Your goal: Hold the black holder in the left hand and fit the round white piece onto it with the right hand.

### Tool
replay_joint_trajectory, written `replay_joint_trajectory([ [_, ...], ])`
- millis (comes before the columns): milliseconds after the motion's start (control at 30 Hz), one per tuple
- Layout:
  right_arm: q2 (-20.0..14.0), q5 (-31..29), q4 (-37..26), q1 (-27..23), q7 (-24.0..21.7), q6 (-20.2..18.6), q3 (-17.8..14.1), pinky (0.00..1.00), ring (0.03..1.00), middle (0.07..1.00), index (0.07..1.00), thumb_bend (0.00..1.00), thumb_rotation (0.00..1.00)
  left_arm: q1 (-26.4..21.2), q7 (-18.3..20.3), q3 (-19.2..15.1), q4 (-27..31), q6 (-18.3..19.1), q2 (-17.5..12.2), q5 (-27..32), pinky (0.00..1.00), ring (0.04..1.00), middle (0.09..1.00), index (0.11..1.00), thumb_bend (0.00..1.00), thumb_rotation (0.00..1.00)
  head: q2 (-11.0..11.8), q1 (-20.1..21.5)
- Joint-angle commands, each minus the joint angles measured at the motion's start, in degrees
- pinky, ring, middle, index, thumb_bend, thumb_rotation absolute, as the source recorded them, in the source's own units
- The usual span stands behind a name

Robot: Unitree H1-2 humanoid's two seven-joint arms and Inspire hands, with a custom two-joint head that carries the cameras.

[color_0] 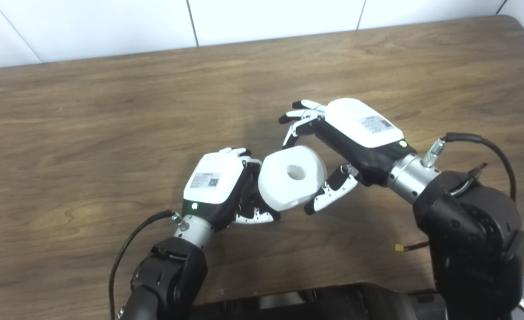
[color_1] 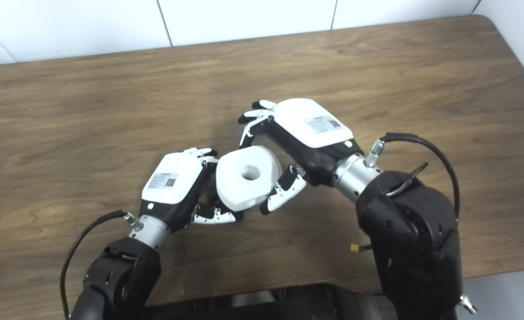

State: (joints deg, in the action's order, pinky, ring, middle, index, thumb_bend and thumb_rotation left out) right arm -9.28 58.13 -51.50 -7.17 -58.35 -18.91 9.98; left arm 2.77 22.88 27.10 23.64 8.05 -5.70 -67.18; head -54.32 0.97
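White round piece (color_0: 292, 177) is sitting mid-table btwn both hands, centre hole facing up. We're reading left hand (color_0: 220, 186) as curled round the holder, though the black holder itself is hidden behind the piece. Right hand (color_0: 333, 146) is gripping the piece between thumb and fingers. Seating looks done or nearly; can't confirm.

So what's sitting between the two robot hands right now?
The white piece, center hole showing. The left robot hand is at its left side and the right robot hand at its right, in both eye views.
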Motion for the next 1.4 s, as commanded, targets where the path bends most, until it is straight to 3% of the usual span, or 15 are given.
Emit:
replay_joint_trajectory([
  [0, 0.82, 0.44, -0.50, -0.98, 1.96, 2.11, 0.29, 0.88, 0.942, 0.855, 0.485, 0.52, 0.15, 0.77, 3.01, 0.85, -1.48, 0.59, -0.13, -0.23, 0.87, 0.845, 0.774, 0.487, 0.52, 0.06, -0.02, 0.01],
  [600, 3.78, 2.85, 2.09, 1.91, 3.97, 5.06, 1.52, 0.87, 0.937, 0.851, 0.485, 0.52, 0.15, 0.65, 3.50, 1.00, -1.02, 0.95, -0.42, -0.01, 0.87, 0.845, 0.774, 0.487, 0.52, 0.06, -0.10, 0.22],
  [1367, 3.89, 2.91, 3.35, 2.05, 4.77, 5.55, 1.91, 0.86, 0.933, 0.848, 0.485, 0.52, 0.15, 0.78, 4.26, 1.33, -0.10, 1.86, -0.44, -0.18, 0.88, 0.850, 0.776, 0.487, 0.52, 0.06, -0.58, 0.64],
])
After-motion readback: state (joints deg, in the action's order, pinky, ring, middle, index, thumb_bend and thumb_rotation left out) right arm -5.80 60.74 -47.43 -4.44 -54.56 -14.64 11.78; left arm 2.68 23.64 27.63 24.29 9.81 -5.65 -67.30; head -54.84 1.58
